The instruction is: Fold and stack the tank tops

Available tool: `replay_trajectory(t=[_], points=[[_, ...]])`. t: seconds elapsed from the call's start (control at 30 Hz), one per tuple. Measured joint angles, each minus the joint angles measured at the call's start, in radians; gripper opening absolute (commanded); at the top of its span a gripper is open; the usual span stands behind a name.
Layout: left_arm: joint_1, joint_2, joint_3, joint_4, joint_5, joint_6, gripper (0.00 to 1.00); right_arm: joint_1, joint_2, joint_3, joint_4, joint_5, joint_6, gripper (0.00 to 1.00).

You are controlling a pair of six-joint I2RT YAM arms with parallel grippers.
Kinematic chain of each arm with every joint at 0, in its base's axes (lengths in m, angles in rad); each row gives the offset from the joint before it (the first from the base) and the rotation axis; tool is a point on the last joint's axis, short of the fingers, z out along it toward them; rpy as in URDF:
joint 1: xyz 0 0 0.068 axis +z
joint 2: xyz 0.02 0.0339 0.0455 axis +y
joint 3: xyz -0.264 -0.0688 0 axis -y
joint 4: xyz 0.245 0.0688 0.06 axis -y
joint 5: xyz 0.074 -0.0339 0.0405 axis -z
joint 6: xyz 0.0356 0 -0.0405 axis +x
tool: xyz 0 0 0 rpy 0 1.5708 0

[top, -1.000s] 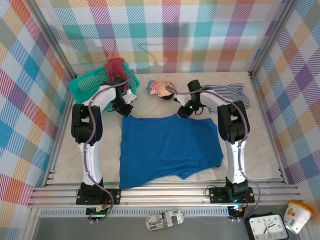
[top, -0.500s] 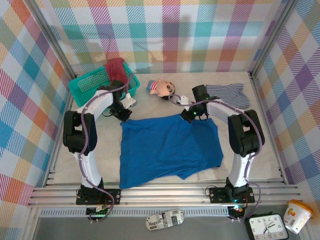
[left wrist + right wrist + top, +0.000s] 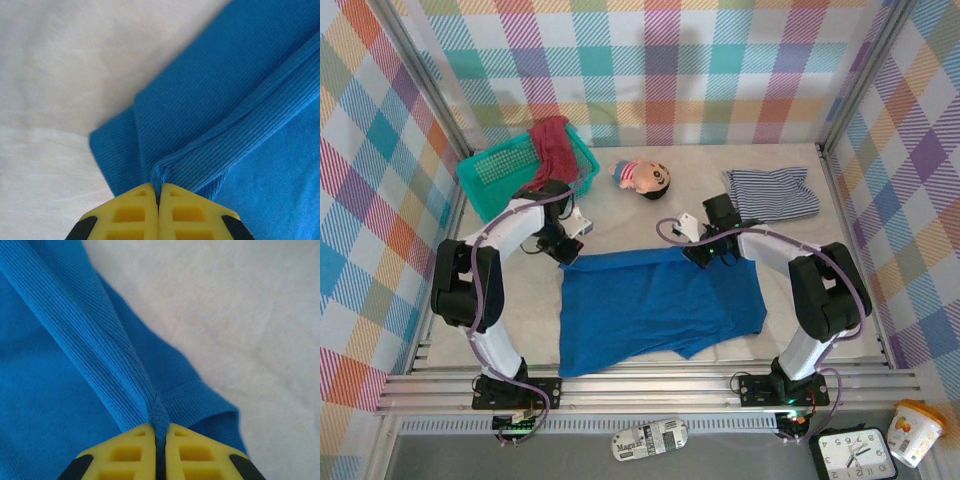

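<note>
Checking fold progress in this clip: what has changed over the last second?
The left claw and right claw, each shut on a far corner of the blue top, moved toward the near side, bringing its far edge with them. Nothing was newly gripped or released. The striped top, the red top in the basket and the doll stayed put.

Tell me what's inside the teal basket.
The dark red tank top lies bunched at the right end of the teal basket, spilling over its far rim. Whatever lies beneath the cloth is covered; the rest shows bare mesh.
</note>
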Motion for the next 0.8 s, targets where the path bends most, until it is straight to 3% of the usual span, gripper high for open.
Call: replay_trajectory(t=[0.4,0.8], points=[[-0.051,-0.097,-0.18,0.027,-0.026,-0.08,0.02,0.102,-0.108,-0.185,0.008,0.101,0.029,0.14],[-0.072,-0.222,-0.295,0.087,-0.106,-0.139,0.02,0.138,-0.143,-0.232,0.012,0.13,0.101,0.16]])
